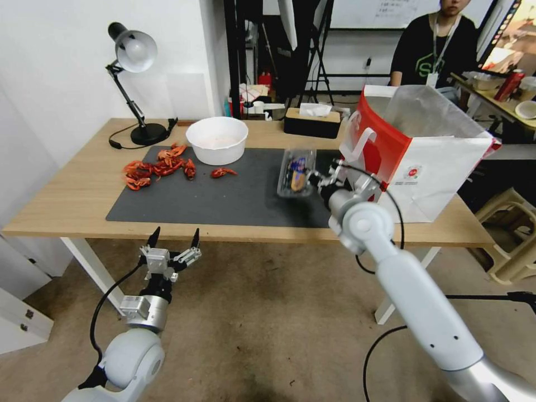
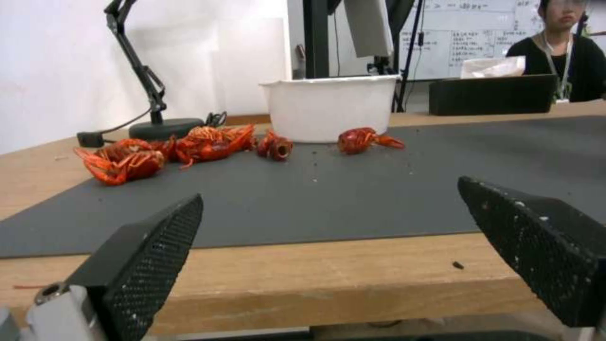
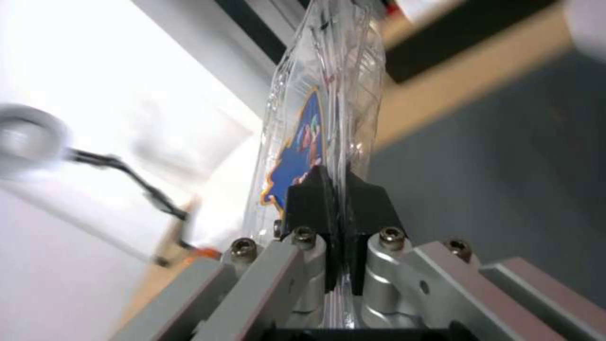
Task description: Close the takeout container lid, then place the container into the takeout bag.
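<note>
Below the table's near edge, I am idling my left gripper (image 1: 173, 239), fingers spread and empty.
Farther out, I am holding the takeout container (image 1: 296, 172) aloft over the dark mat (image 1: 223, 195) with my right gripper (image 1: 329, 177), its pads (image 3: 309, 199) pinching the clear rim; the takeout bag (image 1: 424, 151) is standing open just beyond. I judge the thin edge grip is risking a slip, or a snag on the handle (image 1: 357, 146).

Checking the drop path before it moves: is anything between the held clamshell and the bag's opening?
Nothing visible blocks it. The right gripper holds the small clear plastic clamshell container above the dark mat, beside the large red-and-white paper bag, whose top is open; its near white handle hangs outside.
</note>
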{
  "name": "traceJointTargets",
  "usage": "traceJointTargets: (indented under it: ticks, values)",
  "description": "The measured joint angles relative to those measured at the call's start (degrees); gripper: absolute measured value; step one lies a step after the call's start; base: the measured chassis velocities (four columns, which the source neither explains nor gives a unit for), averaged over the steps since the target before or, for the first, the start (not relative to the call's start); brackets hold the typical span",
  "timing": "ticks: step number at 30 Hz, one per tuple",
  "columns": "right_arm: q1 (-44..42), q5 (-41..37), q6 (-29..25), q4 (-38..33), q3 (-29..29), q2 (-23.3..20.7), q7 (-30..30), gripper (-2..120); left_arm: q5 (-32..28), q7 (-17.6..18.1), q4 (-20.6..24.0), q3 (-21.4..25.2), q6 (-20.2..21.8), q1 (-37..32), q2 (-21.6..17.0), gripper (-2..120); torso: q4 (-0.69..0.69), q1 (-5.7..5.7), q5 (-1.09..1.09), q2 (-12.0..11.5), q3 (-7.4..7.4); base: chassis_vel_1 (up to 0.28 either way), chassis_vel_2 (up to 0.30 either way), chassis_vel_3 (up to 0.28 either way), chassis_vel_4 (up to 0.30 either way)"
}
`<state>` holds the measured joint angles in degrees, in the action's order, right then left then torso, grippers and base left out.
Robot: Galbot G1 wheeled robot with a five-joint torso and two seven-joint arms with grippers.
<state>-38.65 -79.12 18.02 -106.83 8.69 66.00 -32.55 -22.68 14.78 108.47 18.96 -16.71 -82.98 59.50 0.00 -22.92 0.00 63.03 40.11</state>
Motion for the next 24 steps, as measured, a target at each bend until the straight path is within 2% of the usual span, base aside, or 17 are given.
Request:
traceJointTargets:
  ticks: [3,5,7,8,16,24]
  values:
    - [1.0,-1.7,0.3,-2.3,1.4,-0.8,-0.2,0,0.0,0.1,0.1,0.1,0.0,0.0,0.0,100,0.01,0.00,-0.01,0.0,0.00,0.000,0.000,0.000,0.000]
    - [2.9,-3.6,0.7,-5.7,5.0,-2.4,-0.7,0,0.0,0.4,0.3,0.3,0.1,0.0,0.0,100,0.01,0.00,0.00,0.0,0.00,0.000,0.000,0.000,0.000]
    - [3.2,-3.7,0.7,-6.0,5.5,-2.6,-0.8,0,0.0,0.4,0.4,0.3,0.1,0.0,-0.1,100,0.01,0.00,0.00,0.0,0.00,0.000,0.000,0.000,0.000]
    - [4.6,-3.7,0.7,-6.9,8.1,-3.5,-1.5,0,0.1,0.6,0.5,0.3,0.2,0.0,0.0,100,0.00,0.00,0.00,0.0,0.00,0.000,0.000,0.000,0.000]
    - [8.2,-1.9,0.5,-5.0,14.8,-8.4,-3.6,0,0.3,0.7,1.2,0.4,0.4,-0.2,0.0,100,0.00,0.00,0.02,0.0,0.00,0.000,0.000,0.000,0.000]
    - [5.3,-0.6,2.6,-3.9,22.0,-10.8,-5.8,0,0.5,0.7,1.8,0.2,0.5,-0.4,0.2,100,-0.01,0.00,0.02,0.0,0.00,0.000,0.000,0.000,0.000]
